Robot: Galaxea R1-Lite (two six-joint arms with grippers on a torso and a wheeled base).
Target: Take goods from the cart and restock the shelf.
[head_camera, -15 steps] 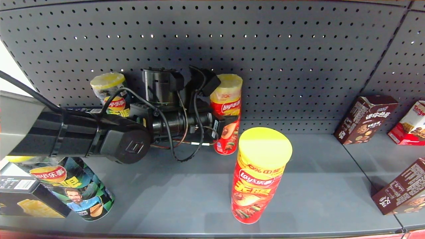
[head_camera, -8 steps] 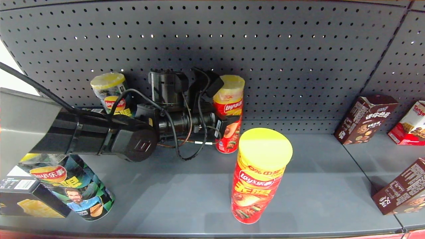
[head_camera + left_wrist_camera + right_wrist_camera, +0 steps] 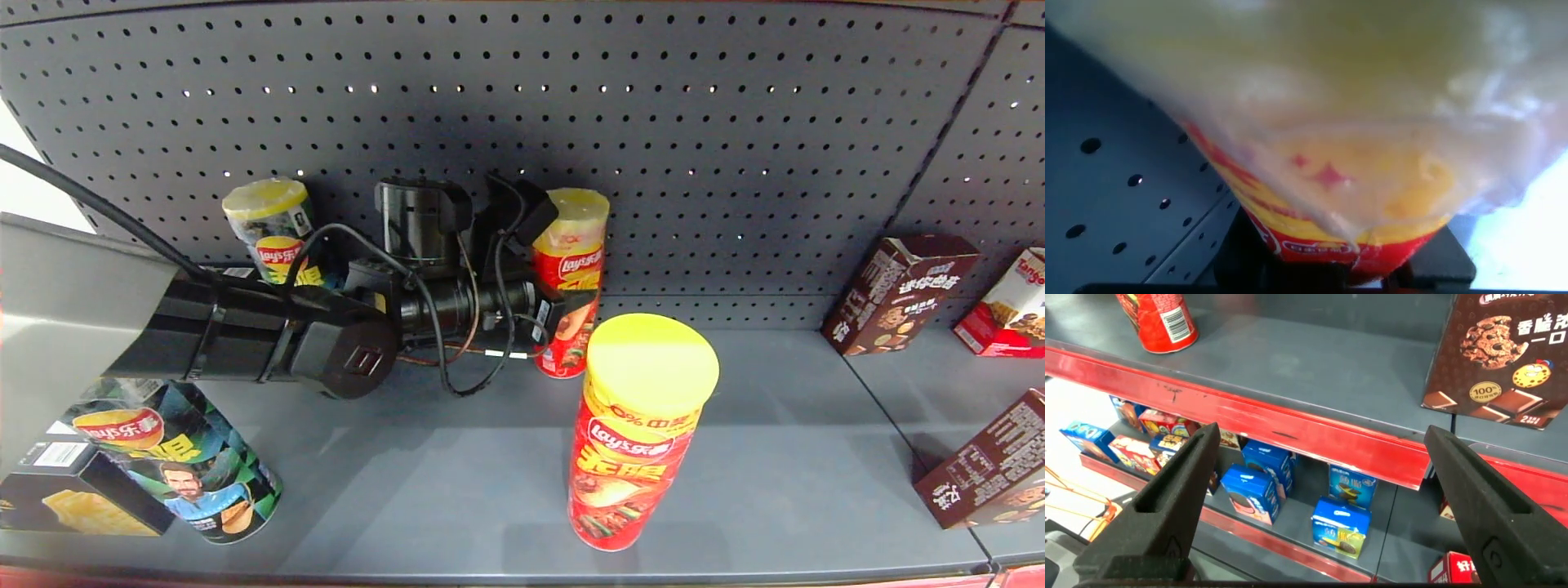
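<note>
The left arm (image 3: 245, 339) is covering the lower part of the back green can (image 3: 273, 224) and the top of the front green can (image 3: 192, 478). The left gripper (image 3: 570, 317) is against the rear red can (image 3: 575, 245) and hiding its middle. In the left wrist view this can is blurring, being too near the lens. The left edge is cutting the black box (image 3: 57, 490), the right edge the brown box (image 3: 984, 469) and the red and white box (image 3: 1008, 306).

Chip can (image 3: 574, 269): red tube, yellow lid, upright with a slight tilt, centre of the frame, close to the pegboard back
Grip: none, left gripper (image 3: 563, 314) against its middle
Shelf (image 3: 784, 457): grey metal, flat, across the lower frame
</note>
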